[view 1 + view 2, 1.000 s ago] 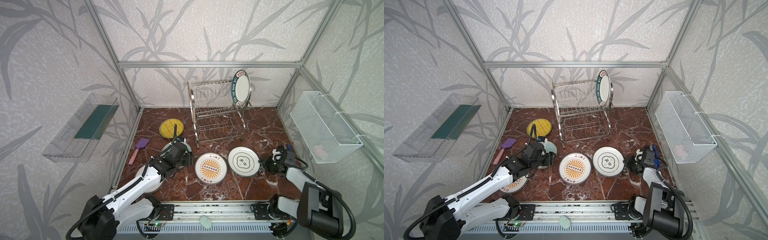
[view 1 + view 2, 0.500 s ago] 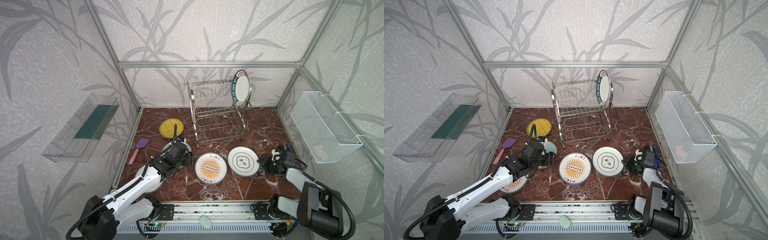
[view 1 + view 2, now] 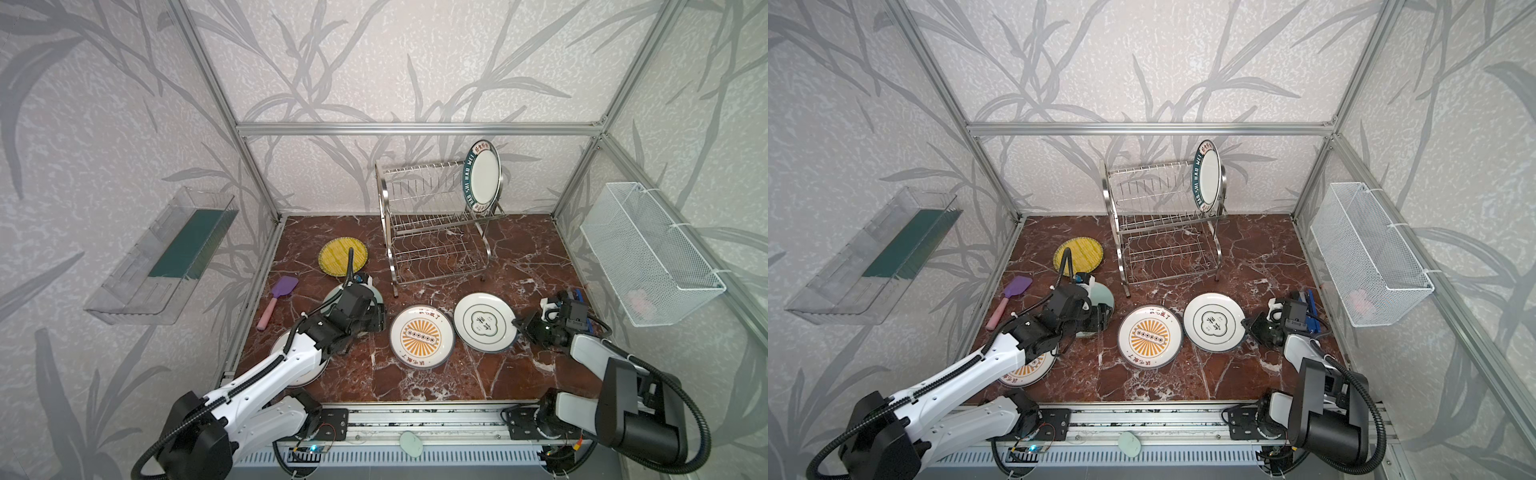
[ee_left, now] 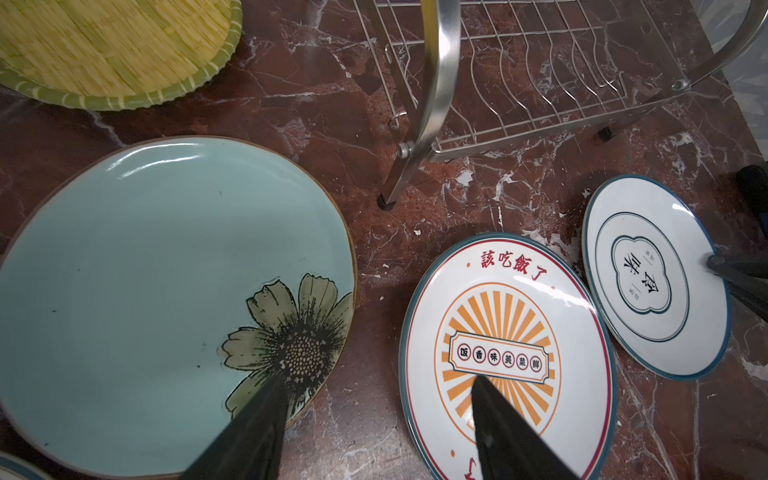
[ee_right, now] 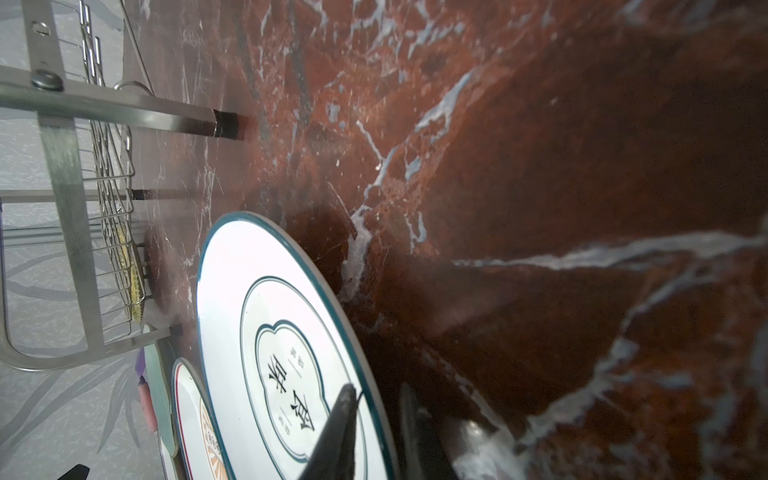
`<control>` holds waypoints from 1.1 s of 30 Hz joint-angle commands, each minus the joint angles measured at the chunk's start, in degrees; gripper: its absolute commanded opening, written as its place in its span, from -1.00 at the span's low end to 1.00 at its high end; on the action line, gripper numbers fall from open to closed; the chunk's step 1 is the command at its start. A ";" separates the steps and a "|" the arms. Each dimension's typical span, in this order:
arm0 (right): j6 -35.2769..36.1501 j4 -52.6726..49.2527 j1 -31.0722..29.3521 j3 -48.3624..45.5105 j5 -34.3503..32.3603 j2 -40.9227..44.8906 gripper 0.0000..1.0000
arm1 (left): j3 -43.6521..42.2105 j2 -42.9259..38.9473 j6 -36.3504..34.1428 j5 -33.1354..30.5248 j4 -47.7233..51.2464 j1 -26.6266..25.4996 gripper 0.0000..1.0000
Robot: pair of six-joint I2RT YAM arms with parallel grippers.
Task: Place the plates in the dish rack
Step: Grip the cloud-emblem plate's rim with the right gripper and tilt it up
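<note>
Top view: you're on pickup of plate two. Right fingers (image 3: 519,323) sit at the rim of the round white plate with the dark quatrefoil emblem (image 3: 482,322), which lies on the red marble counter (image 3: 519,257). The shiny two-tier steel wire dish rack (image 3: 432,226) stands well beyond the fingertips. One white plate with a dark lettered rim (image 3: 482,176) is already upright in its top tier. Left fingers (image 3: 376,322) hover low, well apart from the right ones.

Left wrist: left fingers spread, empty. One tip is over the pale teal flowered plate (image 4: 166,291), the other over the white orange-sunburst plate (image 4: 507,332).

Right wrist: right fingers are closing on the emblem plate's rim, one on its face, one under the edge. Next, I'd say: grip, lift, tip it upright, drop it into a free slot. It'll be a thin hold, so go slow.

Versus a second ago: the emblem plate looks nudged slightly away from the right fingers, toward the sunburst plate. Left arm unchanged.
</note>
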State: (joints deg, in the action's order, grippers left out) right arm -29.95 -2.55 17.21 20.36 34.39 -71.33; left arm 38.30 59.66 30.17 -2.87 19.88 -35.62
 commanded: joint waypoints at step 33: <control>-0.60 -1.67 1.46 -2.70 -4.94 7.00 -0.61 | 1.36 -1.04 -0.13 0.24 0.79 0.20 0.36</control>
State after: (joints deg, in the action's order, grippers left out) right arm -30.65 -3.88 18.50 17.61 28.47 -63.26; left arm 38.30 58.98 30.17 -2.85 19.90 -35.62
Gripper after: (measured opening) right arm 0.194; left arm 0.681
